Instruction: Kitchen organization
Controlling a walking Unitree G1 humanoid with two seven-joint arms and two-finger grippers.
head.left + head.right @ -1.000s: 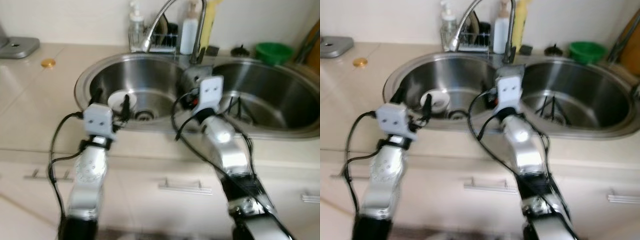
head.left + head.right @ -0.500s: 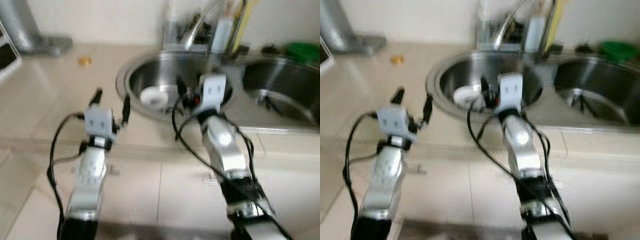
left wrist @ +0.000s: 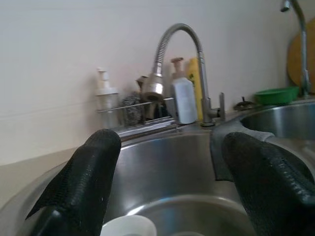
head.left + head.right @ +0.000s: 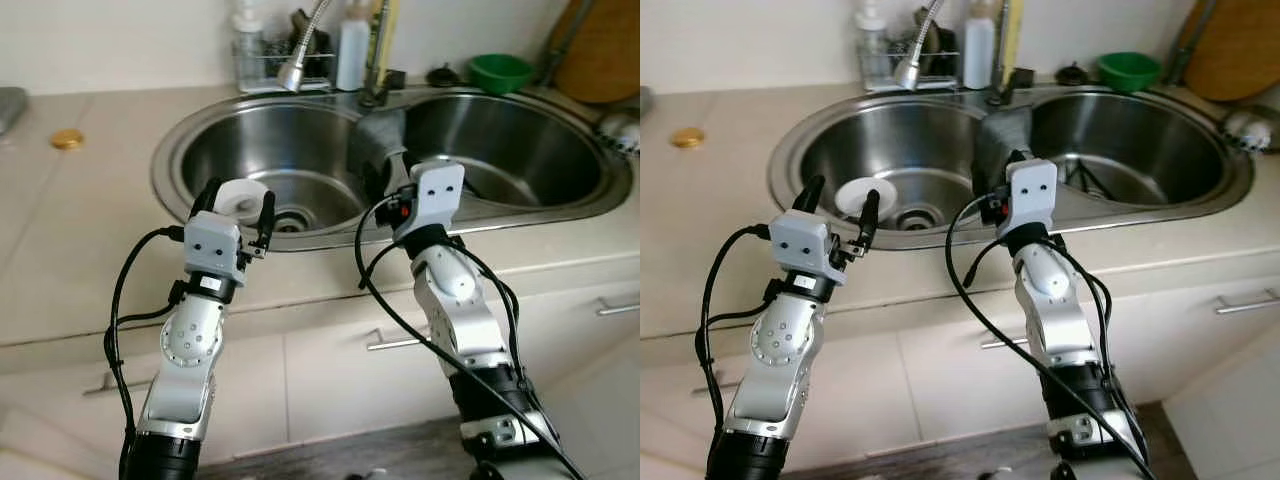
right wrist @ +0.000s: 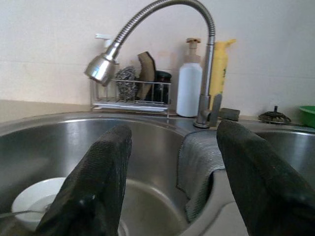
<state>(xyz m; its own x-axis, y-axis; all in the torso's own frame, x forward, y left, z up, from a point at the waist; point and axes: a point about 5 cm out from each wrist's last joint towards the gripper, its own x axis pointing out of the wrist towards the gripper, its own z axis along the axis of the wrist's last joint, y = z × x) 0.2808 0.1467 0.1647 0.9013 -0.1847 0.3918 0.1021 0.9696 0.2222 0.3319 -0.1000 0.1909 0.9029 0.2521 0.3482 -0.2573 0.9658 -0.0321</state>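
**Both arms at double sink, jaws open and empty**

Stainless double sink (image 4: 175, 150) set in a pale matte bench (image 4: 70, 230); both basins round-cornered, brushed and shiny. Small white ceramic bowl (image 4: 862, 193) sits on the floor of the left basin next to the drain (image 4: 913, 216); in the left eye view the left gripper's fingers partly cover it. Grey woven dishcloth (image 5: 197, 162) hangs draped over the divider between the basins, rough mesh texture.

Left gripper (image 4: 237, 205) hovers over the front rim of the left basin, jaws spread wide, nothing between them; fingers (image 3: 83, 182) black with a dimpled rubber surface. Right gripper (image 5: 170, 182) sits at the divider near the dishcloth, jaws likewise wide apart and empty; its fingers are partly hidden behind the white wrist housing in the head views.

Behind the sink: chrome gooseneck faucet (image 5: 162, 19) with ribbed flexible hose, wire caddy (image 5: 130, 96) holding a steel scourer and a dark sponge, clear pump bottle (image 3: 106, 96), white pump bottle (image 5: 189, 83), yellow bottle (image 5: 220, 69). Green plastic bowl (image 4: 500, 70) at the back of the right basin. Round wooden board (image 4: 600, 50) leans on the wall, cut off at the frame edge. Small gold lid (image 4: 67, 139) lies on the bench at far left. Dark thin utensils in the right basin, too small to identify. Cabinet fronts below with metal bar handles (image 4: 1245, 303).
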